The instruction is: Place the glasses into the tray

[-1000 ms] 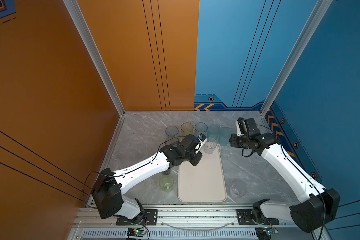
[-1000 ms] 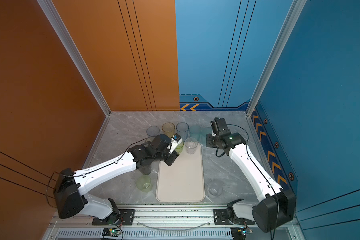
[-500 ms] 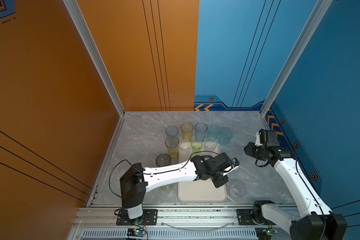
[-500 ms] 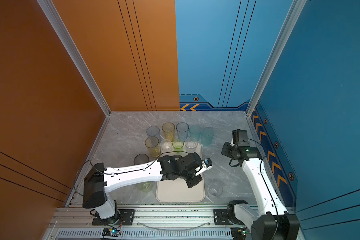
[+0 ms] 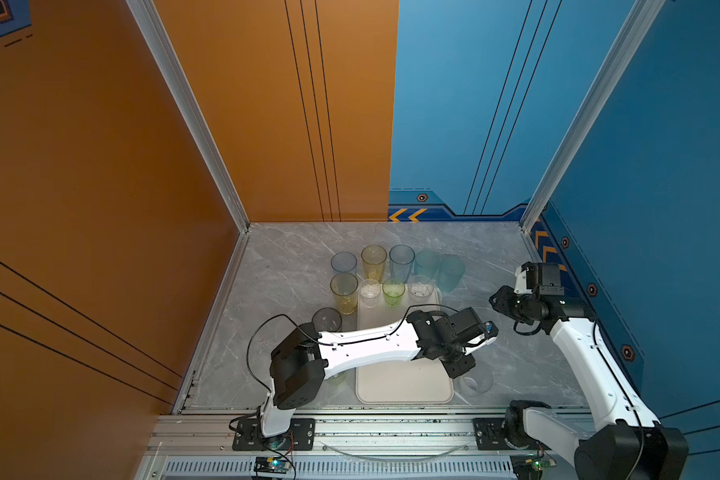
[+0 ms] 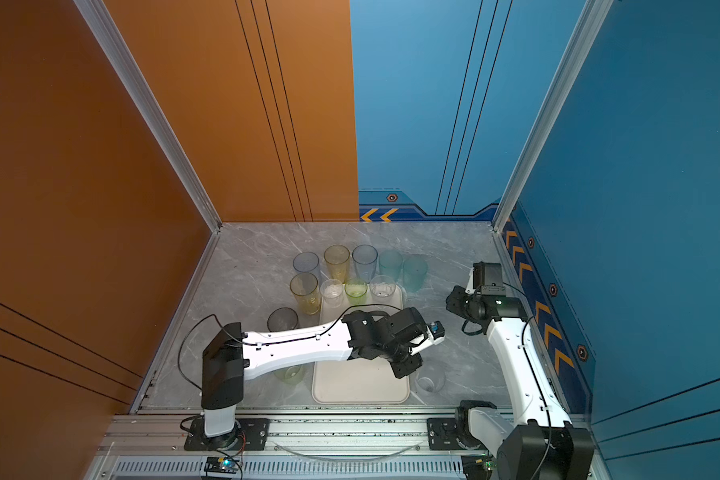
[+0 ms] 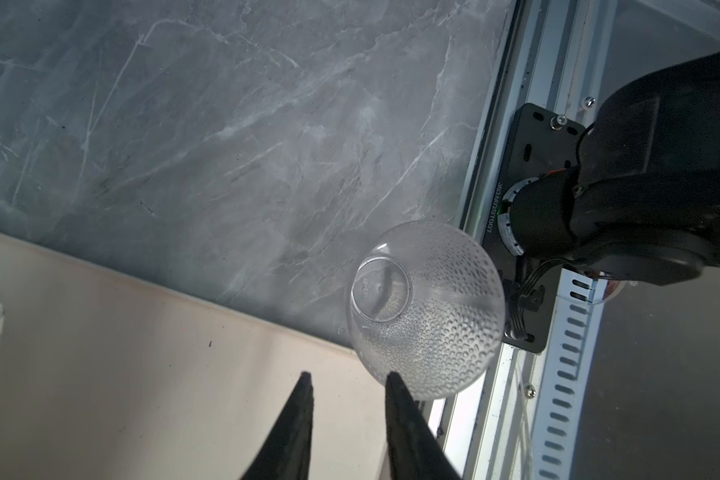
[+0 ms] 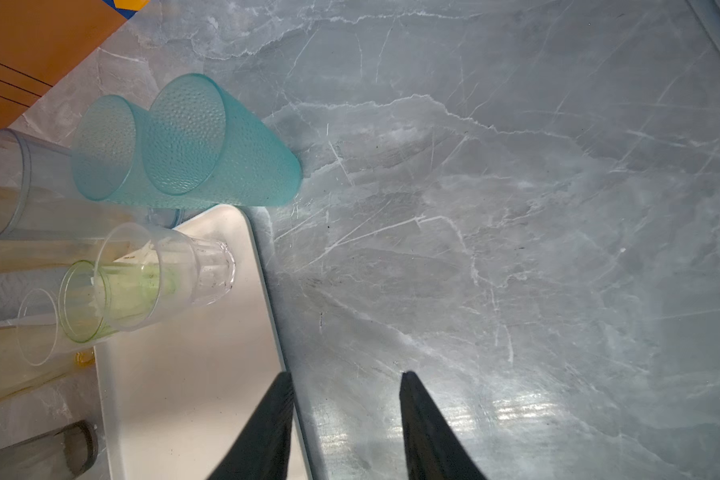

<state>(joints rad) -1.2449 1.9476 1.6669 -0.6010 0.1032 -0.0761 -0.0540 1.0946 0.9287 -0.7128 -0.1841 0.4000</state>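
- The left claw (image 7: 348, 376) hangs over the near right corner of the tray (image 7: 142, 374). Its jaws are spread a modest way with nothing between them.
- Its likely target is a short clear dimpled tumbler (image 7: 425, 307). This stands upright on the tabletop (image 7: 267, 124) just right of that corner, off the tray and close to the slotted near rail (image 7: 574, 365).
- The tumbler sits beside one finger, not between the two, and I cannot tell whether that finger touches the rim. Pressing the jaws together here would catch nothing, and a sideways drift could shove or tip the tumbler toward the rail.
- The gap looks narrower than the tumbler's mouth, so I judge the grip must straddle the wall, one finger inside. A misjudged descent would land on the rim and flip the tumbler.
- The clear plastic is probably light and slick, so it may twist or slip out during the lift.
- The left arm (image 5: 366, 343) lies across the tray. Three short glasses, the green one (image 5: 393, 291) in the middle, stand at the tray's far end. A greenish glass (image 6: 289, 374) is half hidden under the arm, left of the tray. A wide swing could knock any of these.
- The right claw (image 8: 346, 376) is spread and empty over the tabletop beside the tray's right edge, near two teal tumblers (image 8: 221, 145). With both arms working on the right side, their paths could cross.
- Most of the glasses are off the tray: the far row, a tall yellow one (image 5: 344, 293) and a smoky grey one (image 5: 327, 320).
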